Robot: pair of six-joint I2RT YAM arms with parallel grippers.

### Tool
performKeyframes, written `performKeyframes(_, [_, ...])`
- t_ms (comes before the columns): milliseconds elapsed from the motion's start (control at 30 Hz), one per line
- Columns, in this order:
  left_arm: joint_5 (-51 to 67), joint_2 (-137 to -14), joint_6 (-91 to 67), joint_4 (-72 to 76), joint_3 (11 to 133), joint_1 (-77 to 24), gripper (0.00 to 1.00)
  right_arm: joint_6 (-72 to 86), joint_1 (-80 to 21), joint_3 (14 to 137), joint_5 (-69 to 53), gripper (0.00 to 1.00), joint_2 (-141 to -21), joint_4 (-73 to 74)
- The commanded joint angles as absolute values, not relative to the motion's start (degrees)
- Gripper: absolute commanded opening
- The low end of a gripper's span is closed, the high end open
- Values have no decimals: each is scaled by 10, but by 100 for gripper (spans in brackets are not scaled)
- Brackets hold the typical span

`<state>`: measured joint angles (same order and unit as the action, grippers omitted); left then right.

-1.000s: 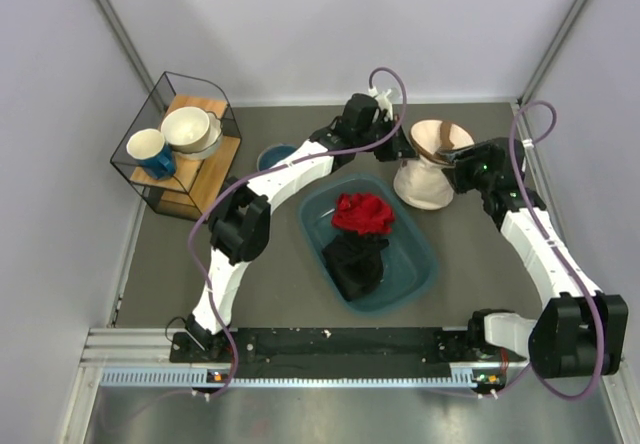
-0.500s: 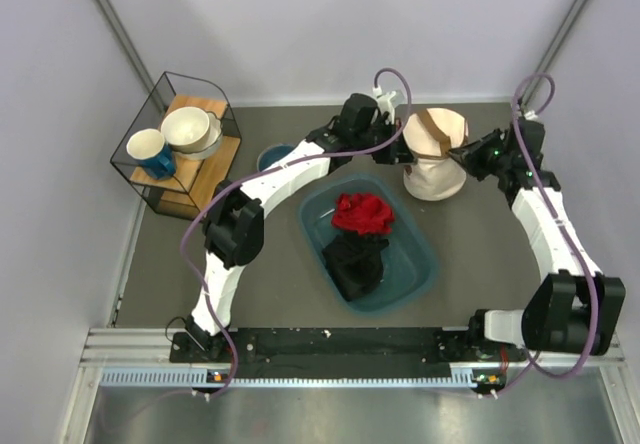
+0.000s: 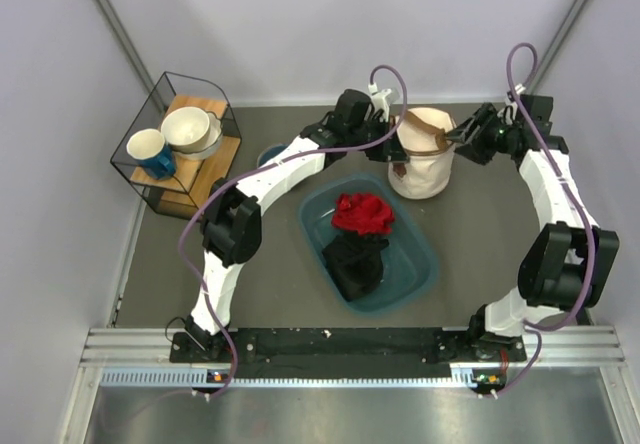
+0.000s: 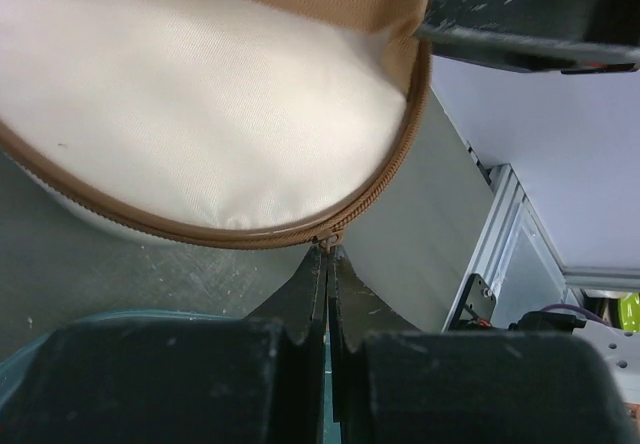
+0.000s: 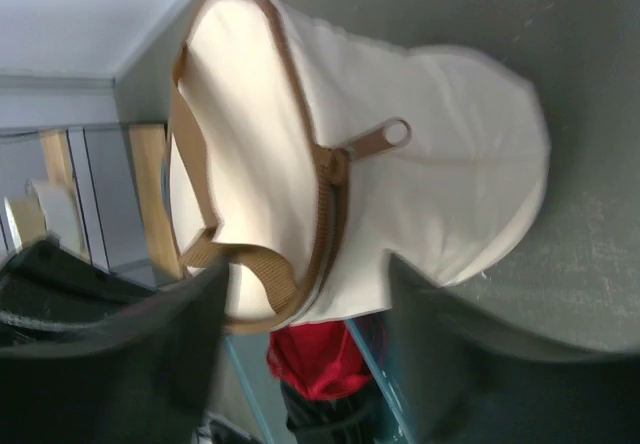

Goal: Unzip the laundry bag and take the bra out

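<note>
right claw [image 3: 458, 136] withdrew | left claw [image 4: 327, 259] pinching | laundry bag [image 3: 422, 169]: 1 | tub [image 3: 420, 276]: 1

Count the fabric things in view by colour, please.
Cream bag: 1
Red cloth: 1
Black cloth: 1
Total: 3

You have the laundry bag [image 3: 425, 174] in plain cream with a tan-brown zipper band [image 4: 200, 232]; tub [image 3: 422, 269] teal, cloth [image 3: 362, 212] red, second cloth [image 3: 355, 264] black, mug [image 3: 150, 154] blue.
</note>
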<state>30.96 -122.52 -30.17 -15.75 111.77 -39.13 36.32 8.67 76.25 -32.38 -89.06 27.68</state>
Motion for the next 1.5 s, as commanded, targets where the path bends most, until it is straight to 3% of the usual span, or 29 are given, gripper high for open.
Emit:
performKeyframes(0, [327, -1213, -302, -155, 1143, -392, 0, 365, 91, 782, -259, 81, -854, 265])
performKeyframes(67, [320, -1212, -308, -151, 1137, -400, 0, 389, 86, 750, -231, 96, -827, 265])
performKeyframes(133, [315, -1212, -315, -149, 1131, -409, 0, 411, 86, 708, -204, 98, -782, 261])
performKeyframes(400, [301, -1215, -330, -132, 1133, -424, 0, 551, 72, 570, -213, 98, -682, 197])
performKeyframes(600, [302, -1216, -335, -133, 1139, -431, 0, 598, 20, 583, -195, 95, -724, 157])
performKeyframes(700, [304, -1217, -336, -132, 1139, -434, 0, 613, -12, 597, -189, 88, -762, 128])
performKeyframes(800, [307, -1217, -337, -132, 1139, -437, 0, 614, -36, 606, -174, 69, -793, 114])
performKeyframes(900, [305, -1213, -323, -145, 1140, -436, 0, 601, -33, 609, -160, 7, -799, 113])
performKeyframes(933, [307, -1210, -317, -150, 1141, -436, 0, 587, -30, 609, -151, 0, -795, 119])
performKeyframes(1233, [309, -1206, -273, -198, 1142, -387, 0, 465, 90, 656, -238, 0, -791, 164])
performKeyframes(1467, [313, -1216, -272, -196, 1149, -355, 0, 382, 119, 712, -429, 0, -874, 188])
